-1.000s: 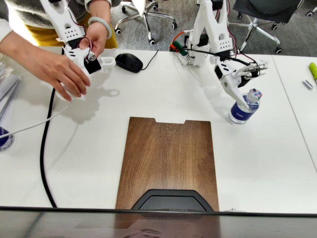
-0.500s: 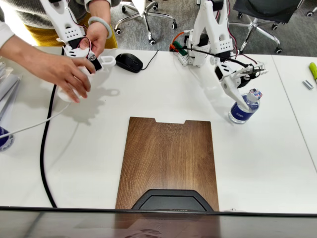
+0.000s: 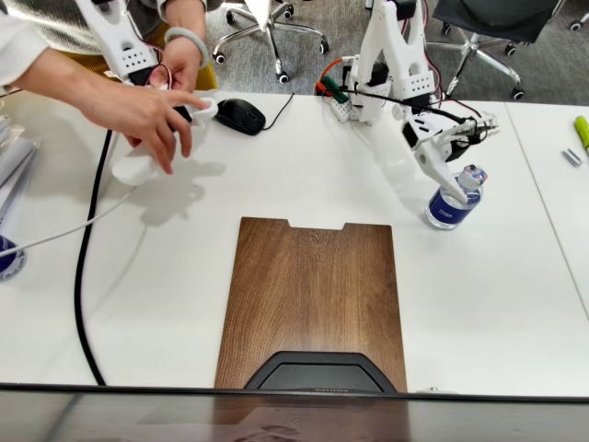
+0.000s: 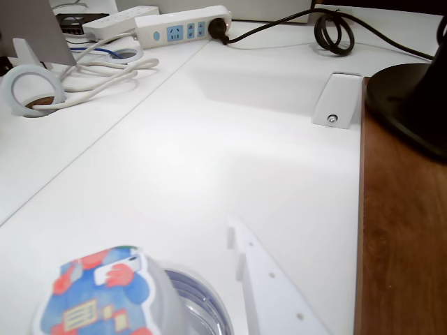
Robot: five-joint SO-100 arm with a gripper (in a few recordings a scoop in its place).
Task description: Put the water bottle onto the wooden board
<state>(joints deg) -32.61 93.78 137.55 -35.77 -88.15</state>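
Still upright, the small clear plastic water bottle with the blue label band stood on the white table well to the right of the large dark brown wood-grain board in the fixed view, in the same spot as a second before. Its top, with a colourful printed sticker on the cap, sat at the lower left of the wrist view, and one white finger of the gripper rose just to its right, with the board's edge along the right side.

Over the last second the white two-finger gripper had edged slightly up and to the right in the fixed view, so that its lower finger lay against the bottle's neck and cap. The jaws stood apart around the bottle's top, not yet closed on it, as far as both views let me judge; the second finger was hard to make out.

That small shift looked like a final lining-up for the grasp. The bottle had not been lifted, so the carrying over to the board was all still to do.

Further out, a black computer mouse lay near the table's far edge, and a person's hand had moved upward above the table's left part.
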